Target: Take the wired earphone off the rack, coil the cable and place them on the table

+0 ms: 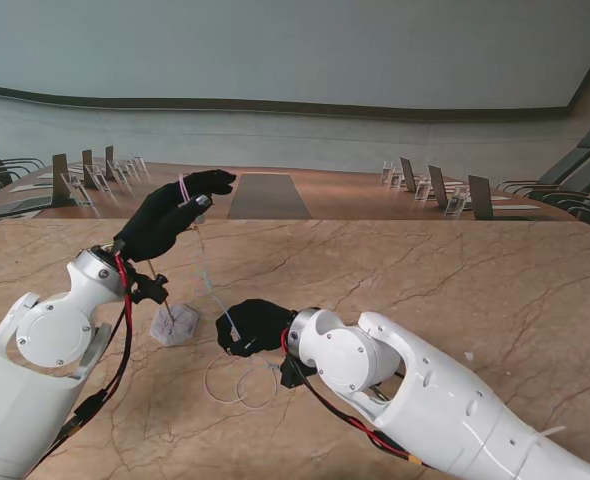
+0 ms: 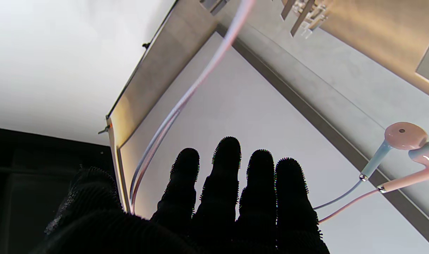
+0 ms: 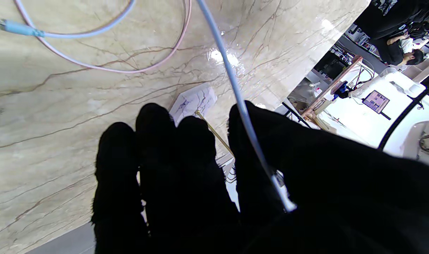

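Pink-and-blue cable [image 1: 207,280] runs taut between the raised left hand [image 1: 175,215], which it hangs over, and the right hand [image 1: 253,325] pinching it above loops [image 1: 240,380] on the counter [image 1: 455,290]. Coiling is underway; next, probably another loop laid down.

Left arm rises from the near left corner, forearm angled up and away, and the left hand [image 1: 175,213] is held high, its black-gloved fingers [image 2: 228,169] stretched out straight, side by side, the thumb set off to one side; the cable [image 2: 186,95] runs out between thumb and forefinger, hanging over this open hand. Right arm sweeps in from the near right corner, white forearm laid across, wrist bent inward. The right hand [image 1: 255,326] sits low, fingers [image 3: 154,141] curled together, thumb pressed alongside with the cable pinched against it.
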Controlling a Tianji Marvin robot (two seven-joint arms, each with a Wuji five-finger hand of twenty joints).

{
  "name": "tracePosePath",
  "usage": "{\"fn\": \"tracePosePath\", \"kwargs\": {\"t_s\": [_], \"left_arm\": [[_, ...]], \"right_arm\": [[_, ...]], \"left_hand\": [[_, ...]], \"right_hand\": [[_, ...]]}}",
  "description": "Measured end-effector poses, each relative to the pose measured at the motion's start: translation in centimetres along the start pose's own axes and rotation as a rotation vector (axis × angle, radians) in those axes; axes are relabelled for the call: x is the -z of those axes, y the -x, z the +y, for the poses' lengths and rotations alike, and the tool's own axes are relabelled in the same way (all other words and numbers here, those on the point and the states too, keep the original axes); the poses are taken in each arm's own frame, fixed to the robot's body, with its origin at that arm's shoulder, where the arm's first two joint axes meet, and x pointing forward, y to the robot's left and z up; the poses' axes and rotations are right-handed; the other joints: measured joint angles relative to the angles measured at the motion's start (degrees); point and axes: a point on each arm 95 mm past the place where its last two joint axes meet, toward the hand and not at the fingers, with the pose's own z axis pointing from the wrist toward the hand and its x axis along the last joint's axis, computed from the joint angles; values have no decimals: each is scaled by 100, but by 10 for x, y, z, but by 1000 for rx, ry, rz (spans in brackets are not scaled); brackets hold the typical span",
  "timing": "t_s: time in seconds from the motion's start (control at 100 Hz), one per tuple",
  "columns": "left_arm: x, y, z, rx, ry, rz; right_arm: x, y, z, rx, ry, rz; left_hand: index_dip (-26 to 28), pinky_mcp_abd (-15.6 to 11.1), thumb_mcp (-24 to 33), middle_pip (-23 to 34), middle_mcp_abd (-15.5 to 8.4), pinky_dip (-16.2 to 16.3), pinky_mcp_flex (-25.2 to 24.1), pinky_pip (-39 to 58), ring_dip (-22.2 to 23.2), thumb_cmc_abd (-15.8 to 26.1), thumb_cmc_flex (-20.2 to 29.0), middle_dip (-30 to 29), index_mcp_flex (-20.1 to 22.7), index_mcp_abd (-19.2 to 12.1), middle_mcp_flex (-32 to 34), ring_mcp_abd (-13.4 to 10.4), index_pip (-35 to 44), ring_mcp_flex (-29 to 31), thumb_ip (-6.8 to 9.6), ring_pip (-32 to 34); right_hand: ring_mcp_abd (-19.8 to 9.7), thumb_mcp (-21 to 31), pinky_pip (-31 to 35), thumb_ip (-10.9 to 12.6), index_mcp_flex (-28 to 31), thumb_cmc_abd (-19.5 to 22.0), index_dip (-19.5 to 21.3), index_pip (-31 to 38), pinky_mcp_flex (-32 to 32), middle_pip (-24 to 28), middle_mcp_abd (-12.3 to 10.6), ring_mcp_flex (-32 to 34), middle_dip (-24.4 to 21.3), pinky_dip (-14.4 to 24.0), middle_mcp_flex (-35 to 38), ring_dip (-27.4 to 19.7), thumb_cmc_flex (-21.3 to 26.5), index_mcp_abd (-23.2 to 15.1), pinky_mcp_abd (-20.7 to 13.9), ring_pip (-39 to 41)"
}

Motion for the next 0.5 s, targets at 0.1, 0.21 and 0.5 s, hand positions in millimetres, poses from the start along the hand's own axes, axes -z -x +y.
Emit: {"fn": "tracePosePath", "kwargs": {"t_s": [0.1,0.21,0.5], "left_arm": [[-5,-8,10,2,48,2],[-11,-17,25,22,79,7],[-23,-35,65,105,100,10]], "right_arm": [[6,5,-2,1,7,-14],[15,13,-7,14,19,-38],[41,45,-22,63,49,-146]], "left_hand": [[0,-2,0,0,-1,-1,0,-6,0,0,0,0,0,0,0,0,0,0,0,-1],[0,-2,-1,0,-1,-1,0,-6,0,0,0,0,0,0,0,0,0,0,0,-1],[9,-2,-1,0,-151,-14,-86,-87,0,0,0,0,135,-268,-1,-161,53,0,0,-85]], "right_hand": [[2,7,26,0,0,-3,23,-5,12,62,0,6,44,63,0,29,0,0,2,75],[2,9,63,-1,0,-3,29,-5,19,72,0,7,110,72,0,36,0,0,3,131],[21,20,183,-1,1,-6,72,-13,75,147,1,60,183,198,34,58,0,0,68,312]]}}
